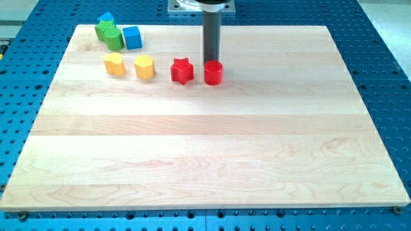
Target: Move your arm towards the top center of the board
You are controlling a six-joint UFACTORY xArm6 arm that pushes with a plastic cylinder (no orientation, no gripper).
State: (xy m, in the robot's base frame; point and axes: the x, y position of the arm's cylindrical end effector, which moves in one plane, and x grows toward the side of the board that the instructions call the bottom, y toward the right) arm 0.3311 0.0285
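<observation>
Desk: pale wooden board (pixel 205 147) on a blue metal plate with rows of holes (pixel 385 77); the blue plate shows on all four sides of the wood.
Rod: dark and upright, coming down from a grey mount (pixel 201 6) at the top centre of the frame.
My tip (pixel 211 62): at the upper middle of the desk, just behind the red cylinder (pixel 214 72) and very close to it; whether they touch cannot be told, since the cylinder hides the very end.
Jaws: the arm has none, only the rod, so nothing is held.
Red star (pixel 182 70): just beside the red cylinder on its left, a small gap between them.
Yellow pair: a yellow rounded block (pixel 115 64) and a yellow hexagonal block (pixel 145 67) side by side, left of the star, apart from each other.
Upper left cluster: a green cylinder next to a blue cube (pixel 132 38), a green star behind the cylinder, with a second blue block (pixel 106 18) behind the green star, right at the desk's top edge.
Edges: all blocks sit in the upper left and upper middle; the cluster is nearest the top edge.
Open room: the whole right side, the middle and the lower half of the desk are bare wood.
</observation>
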